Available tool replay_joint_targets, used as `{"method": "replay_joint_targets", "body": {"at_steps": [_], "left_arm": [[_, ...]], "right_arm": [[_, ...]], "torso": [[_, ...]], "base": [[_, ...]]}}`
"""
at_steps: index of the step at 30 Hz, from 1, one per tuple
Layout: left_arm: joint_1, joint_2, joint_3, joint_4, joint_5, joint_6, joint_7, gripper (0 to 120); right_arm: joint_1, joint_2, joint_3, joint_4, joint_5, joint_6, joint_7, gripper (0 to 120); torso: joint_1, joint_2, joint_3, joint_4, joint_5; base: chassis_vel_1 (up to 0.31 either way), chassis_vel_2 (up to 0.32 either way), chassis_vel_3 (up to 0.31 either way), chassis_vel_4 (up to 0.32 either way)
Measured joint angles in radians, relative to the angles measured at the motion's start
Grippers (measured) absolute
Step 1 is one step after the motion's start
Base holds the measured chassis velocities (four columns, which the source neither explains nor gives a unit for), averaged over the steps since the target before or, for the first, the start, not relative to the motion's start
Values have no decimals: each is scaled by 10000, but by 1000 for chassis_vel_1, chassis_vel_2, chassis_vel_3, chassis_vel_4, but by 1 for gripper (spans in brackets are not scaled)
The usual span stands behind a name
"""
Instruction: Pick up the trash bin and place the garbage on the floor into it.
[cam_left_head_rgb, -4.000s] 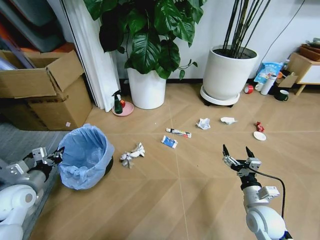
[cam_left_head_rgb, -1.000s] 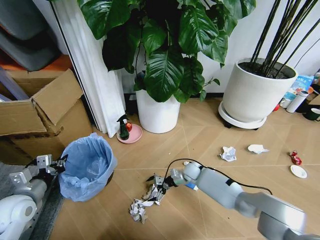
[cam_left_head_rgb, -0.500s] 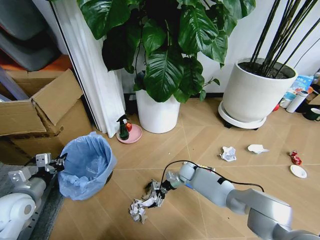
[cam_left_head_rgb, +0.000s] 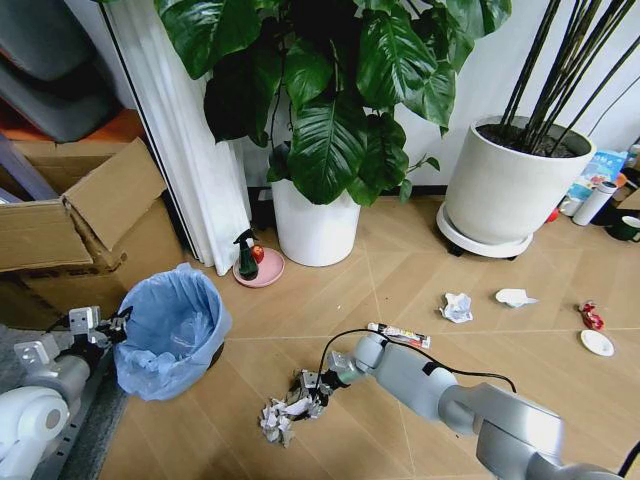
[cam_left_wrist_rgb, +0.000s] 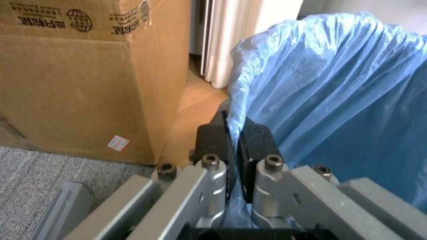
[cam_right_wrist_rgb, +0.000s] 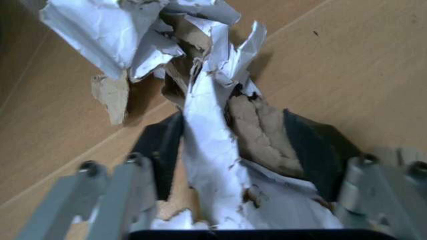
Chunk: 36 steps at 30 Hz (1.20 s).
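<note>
The trash bin (cam_left_head_rgb: 172, 338), dark and lined with a light-blue bag, stands at the left. My left gripper (cam_left_head_rgb: 103, 325) is shut on its rim; the left wrist view shows the gripper (cam_left_wrist_rgb: 232, 145) pinching the bag's edge (cam_left_wrist_rgb: 320, 95). My right arm reaches across to a crumpled paper wad (cam_left_head_rgb: 278, 416) on the floor. The right gripper (cam_left_head_rgb: 306, 388) is open with its fingers either side of the wad (cam_right_wrist_rgb: 207, 125). More garbage lies to the right: a tube, a paper wad (cam_left_head_rgb: 456, 306), another white scrap (cam_left_head_rgb: 515, 297), a red wrapper (cam_left_head_rgb: 590, 316) and a white lid (cam_left_head_rgb: 597, 343).
Two white plant pots (cam_left_head_rgb: 315, 228) (cam_left_head_rgb: 505, 190) stand along the back wall. A cardboard box (cam_left_head_rgb: 80, 225) and a curtain (cam_left_head_rgb: 190, 160) stand behind the bin. A spray bottle on a pink dish (cam_left_head_rgb: 253, 265) sits behind the bin. A bottle (cam_left_head_rgb: 597, 203) and a mug (cam_left_head_rgb: 628, 228) stand far right.
My right gripper has slid down and left onto the paper wad, covering the tube box under the arm. The left gripper still holds the bin, which has barely shifted.
</note>
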Motion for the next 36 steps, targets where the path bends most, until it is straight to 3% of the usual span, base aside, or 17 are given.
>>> {"method": "replay_joint_targets", "body": {"at_steps": [4, 8, 12, 13, 16, 26, 33, 36], "left_arm": [[-5, 6, 0, -38, -39, 1, -9, 0], [36, 168, -15, -178, -173, 42, -54, 0], [27, 275, -20, -240, -259, 82, -111, 0], [-2, 342, -22, -322, -364, 139, -170, 0], [-69, 399, -12, -385, -435, 193, -223, 0], [-133, 242, 228, -100, -300, 171, -203, 0], [-169, 406, 535, 139, -257, 141, -166, 0], [-255, 730, 772, 211, -367, 144, -163, 0]], "right_arm": [[-3, -48, 19, 43, 13, -3, 1, 45], [-113, -134, 183, 160, 55, -29, -20, 26], [-204, -194, 271, 220, 70, -38, -52, 19], [-298, -262, 350, 295, 83, -52, -76, 11], [-422, -409, 443, 425, 100, -84, -120, 0], [-454, -470, 963, 562, 649, -164, -107, 0], [-719, -849, 2395, 1434, 1719, -292, 146, 0], [-1142, -1392, 3406, 2735, 2649, -339, 491, 0]], "torso": [[0, 0, 0, 0, 0], [0, 0, 0, 0, 0], [0, 0, 0, 0, 0], [0, 0, 0, 0, 1], [0, 0, 0, -2, 1], [0, 0, 1, 1, 1], [0, 0, 0, 1, 2], [0, 0, 1, -1, 2]], "base": [[0, 0, 0, 0], [0, 0, 0, 0], [0, 0, 0, 0], [0, 0, 0, 0], [0, 0, 0, 0], [0, 0, 0, 0], [0, 0, 0, 0], [0, 0, 0, 0]]}}
